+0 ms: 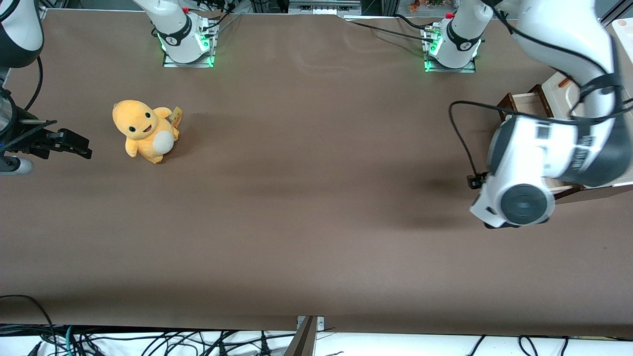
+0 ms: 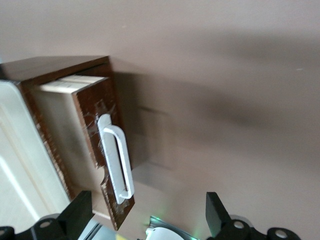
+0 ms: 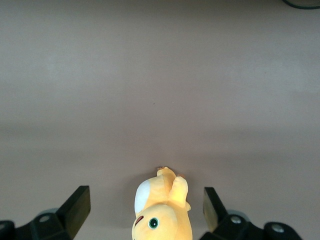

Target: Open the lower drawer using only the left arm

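The lower drawer (image 2: 102,112) stands pulled out of its cabinet. It has a dark brown front, a long white loop handle (image 2: 116,160) and a pale wood inside (image 2: 57,130). My left gripper (image 2: 147,220) is open, with wide-spread black fingers (image 2: 77,215). It hovers in front of the drawer front, close to one end of the handle and touching nothing. In the front view the left arm's white wrist (image 1: 524,198) hangs over the drawer (image 1: 526,104) and hides most of it and the gripper.
The cabinet's cream top panel (image 1: 559,91) with a small reddish-brown handle lies at the working arm's end of the table. A yellow plush toy (image 1: 146,131) sits toward the parked arm's end. The brown table (image 1: 316,198) spreads between them.
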{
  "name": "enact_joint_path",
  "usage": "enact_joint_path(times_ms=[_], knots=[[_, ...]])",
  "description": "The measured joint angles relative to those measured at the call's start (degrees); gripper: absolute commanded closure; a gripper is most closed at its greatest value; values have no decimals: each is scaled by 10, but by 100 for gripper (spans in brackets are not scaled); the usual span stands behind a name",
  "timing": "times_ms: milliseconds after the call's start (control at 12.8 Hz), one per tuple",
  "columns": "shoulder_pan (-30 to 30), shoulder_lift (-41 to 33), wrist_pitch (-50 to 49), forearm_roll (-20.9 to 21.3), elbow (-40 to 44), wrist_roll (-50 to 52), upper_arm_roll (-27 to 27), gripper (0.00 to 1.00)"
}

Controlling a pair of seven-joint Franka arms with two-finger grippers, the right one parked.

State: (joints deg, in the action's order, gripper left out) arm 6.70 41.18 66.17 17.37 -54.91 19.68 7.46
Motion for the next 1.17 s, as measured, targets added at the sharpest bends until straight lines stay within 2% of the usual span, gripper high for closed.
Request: enact_joint_path(times_ms=[156,547,1171], knots=[[-29,-3,14,-42,18,-41,0,0],[-52,-7,81,-73,23,-90,0,0],[-81,-8,126,-74,23,-178,-17,0]])
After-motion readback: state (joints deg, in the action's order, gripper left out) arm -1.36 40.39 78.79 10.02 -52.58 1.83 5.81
